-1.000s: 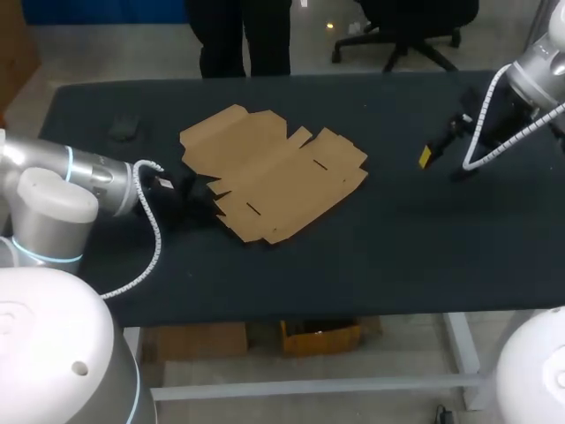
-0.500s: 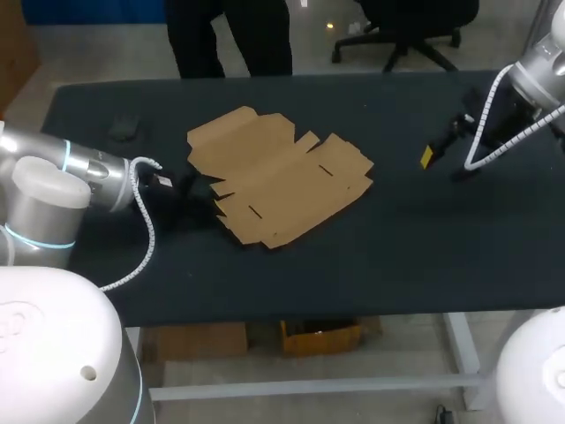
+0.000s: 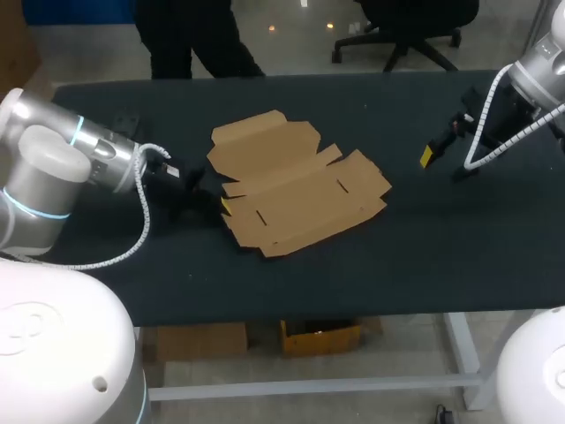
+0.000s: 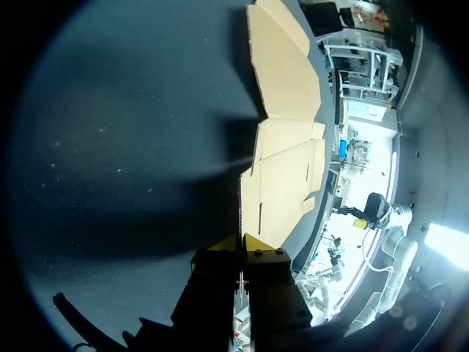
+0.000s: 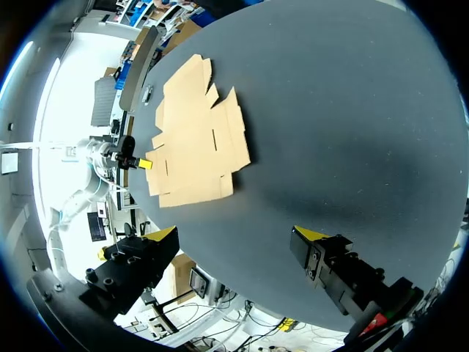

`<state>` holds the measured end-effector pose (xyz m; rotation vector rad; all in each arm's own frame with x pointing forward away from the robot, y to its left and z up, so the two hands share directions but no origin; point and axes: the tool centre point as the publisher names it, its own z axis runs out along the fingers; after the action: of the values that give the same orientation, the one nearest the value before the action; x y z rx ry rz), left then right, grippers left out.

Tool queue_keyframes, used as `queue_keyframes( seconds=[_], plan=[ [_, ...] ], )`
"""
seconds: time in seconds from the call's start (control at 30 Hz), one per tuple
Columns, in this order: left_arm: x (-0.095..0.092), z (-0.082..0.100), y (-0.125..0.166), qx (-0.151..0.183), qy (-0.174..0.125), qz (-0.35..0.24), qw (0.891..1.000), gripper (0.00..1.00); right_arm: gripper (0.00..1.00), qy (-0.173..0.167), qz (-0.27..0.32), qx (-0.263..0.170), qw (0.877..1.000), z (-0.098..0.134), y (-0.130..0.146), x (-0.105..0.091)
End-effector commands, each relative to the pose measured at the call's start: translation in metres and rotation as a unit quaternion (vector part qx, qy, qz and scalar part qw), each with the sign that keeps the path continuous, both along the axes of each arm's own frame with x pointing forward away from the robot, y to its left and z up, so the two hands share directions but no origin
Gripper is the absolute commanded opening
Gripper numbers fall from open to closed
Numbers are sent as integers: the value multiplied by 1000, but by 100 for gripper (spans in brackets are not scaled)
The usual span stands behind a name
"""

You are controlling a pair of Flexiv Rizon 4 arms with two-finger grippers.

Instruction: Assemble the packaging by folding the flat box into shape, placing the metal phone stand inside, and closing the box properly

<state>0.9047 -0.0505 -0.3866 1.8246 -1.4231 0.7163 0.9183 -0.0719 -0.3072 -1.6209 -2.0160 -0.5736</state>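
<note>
The flat brown cardboard box (image 3: 300, 185) lies unfolded at the middle of the black table (image 3: 397, 256). My left gripper (image 3: 221, 204) lies low at the box's left corner. In the left wrist view the left gripper (image 4: 240, 243) has its yellow tips pressed together on the near edge of the cardboard (image 4: 282, 176), which stretches away ahead of it. My right gripper (image 3: 430, 152) hangs above the table's right part, well clear of the box. Its fingers (image 5: 163, 235) stand wide open with nothing between them, and the right gripper (image 5: 237, 236) looks across at the cardboard (image 5: 194, 139). The metal phone stand lies at the table's back left.
The metal phone stand (image 3: 126, 121) sits at the back left, partly behind my left arm. Bare black tabletop spreads in front of the box and between it and the right gripper.
My left arm has swung to the right and slightly back, and the flat box has slid right with it, turning a little. The right arm has not moved.
</note>
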Motion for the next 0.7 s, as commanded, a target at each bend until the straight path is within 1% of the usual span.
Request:
queue_keyframes(
  seconds=[0.03,0.23,0.27,0.3,0.33,0.37,0.4,0.43,0.47,0.5,0.6,0.7],
  plan=[
    [6,3,-4,9,20,-37,999,0,100,2,2,3,1000,1,-3,1],
    [5,2,-6,15,21,-46,999,0,100,2,3,5,1000,1,-3,1],
    [5,2,-6,16,22,-46,999,11,100,2,4,5,1000,1,-3,1],
    [5,2,-6,16,22,-46,999,28,100,2,4,5,1000,1,-3,1],
    [5,2,-6,16,22,-46,999,40,100,2,4,6,1000,1,-3,1],
    [5,2,-5,17,21,-45,999,49,100,2,4,6,1000,1,-3,1],
    [5,2,-5,19,20,-42,999,83,100,2,4,6,1000,2,-3,1],
    [5,3,-4,21,18,-41,999,91,100,2,4,6,1000,2,-3,1],
    [5,3,-4,22,17,-40,999,96,100,1,4,6,1000,2,-3,1],
    [5,4,-3,25,15,-37,999,100,100,1,4,6,1000,3,-3,1],
    [5,6,1,27,13,-32,999,100,100,1,4,7,1000,2,-3,1],
    [3,8,7,30,11,-21,999,97,100,1,5,7,1000,3,-3,1]
  ],
)
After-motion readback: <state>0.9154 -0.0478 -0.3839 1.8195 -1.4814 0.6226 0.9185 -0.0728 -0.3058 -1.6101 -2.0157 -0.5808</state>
